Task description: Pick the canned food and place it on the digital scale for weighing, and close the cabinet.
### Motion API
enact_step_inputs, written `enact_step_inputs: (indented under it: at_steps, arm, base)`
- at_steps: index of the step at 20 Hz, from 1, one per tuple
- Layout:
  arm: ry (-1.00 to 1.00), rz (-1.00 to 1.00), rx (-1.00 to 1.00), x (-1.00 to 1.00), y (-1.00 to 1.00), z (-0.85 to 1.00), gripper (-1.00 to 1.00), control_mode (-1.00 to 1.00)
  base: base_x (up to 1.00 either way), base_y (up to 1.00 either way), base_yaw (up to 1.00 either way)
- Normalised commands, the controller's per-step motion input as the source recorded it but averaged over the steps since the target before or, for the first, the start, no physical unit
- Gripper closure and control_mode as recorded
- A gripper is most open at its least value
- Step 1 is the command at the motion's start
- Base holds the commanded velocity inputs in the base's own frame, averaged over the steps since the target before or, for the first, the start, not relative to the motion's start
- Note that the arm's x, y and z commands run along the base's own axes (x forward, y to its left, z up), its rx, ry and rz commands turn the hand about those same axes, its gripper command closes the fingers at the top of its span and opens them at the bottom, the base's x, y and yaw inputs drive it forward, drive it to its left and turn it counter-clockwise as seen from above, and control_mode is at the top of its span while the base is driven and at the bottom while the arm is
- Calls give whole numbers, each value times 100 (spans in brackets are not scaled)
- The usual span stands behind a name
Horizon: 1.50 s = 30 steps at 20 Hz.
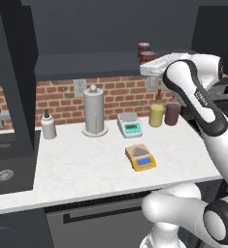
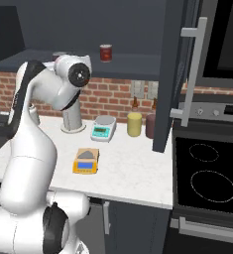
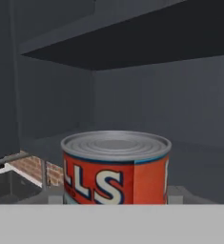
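Gripper (image 3: pixel 114 196) sits level with the canned food (image 3: pixel 114 167), one dark fingertip showing on either side of its base. I cannot tell whether the pads press the tin or only bracket it.

The canned food stands upright on the bottom shelf of the open cabinet (image 1: pixel 86 34). A second can (image 2: pixel 105 52) stands on that shelf near it, toward the right. Below the canned food and out toward the counter's front lies the digital scale (image 1: pixel 141 157). The white-grey scale (image 1: pixel 130 124) and two cups (image 1: pixel 156 116) sit between them, against the brick wall.

Risks, as I judge them: a loose or off-centre grip would let the smooth tin slip or tip on withdrawal, and a sideways swing could knock the second can. The shelf above the canned food leaves ample headroom, but it should come straight out over the shelf lip. The descent needs to clear the cups, and the open door (image 2: pixel 168 74), to the right of the canned food, narrows that side.
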Motion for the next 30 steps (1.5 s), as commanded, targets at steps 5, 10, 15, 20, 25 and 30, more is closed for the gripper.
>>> enact_step_inputs:
  at_steps: [5,10,15,20,25,30]
  arm:
    - [-24,30,0,-99,-9,-20,100,-100]
    - [-30,2,1,-72,14,-32,100,-100]
    - [-15,1,8,-24,33,-39,100,-100]
    - [-1,3,2,-6,22,-30,100,-100]
    - [2,8,0,-5,3,-25,100,-100]
    - [2,6,0,-21,-7,-35,100,-100]
  base:
    - [0,0,0]
    - [0,0,0]
    - [0,0,0]
    - [0,0,0]
    - [0,0,0]
    - [0,0,0]
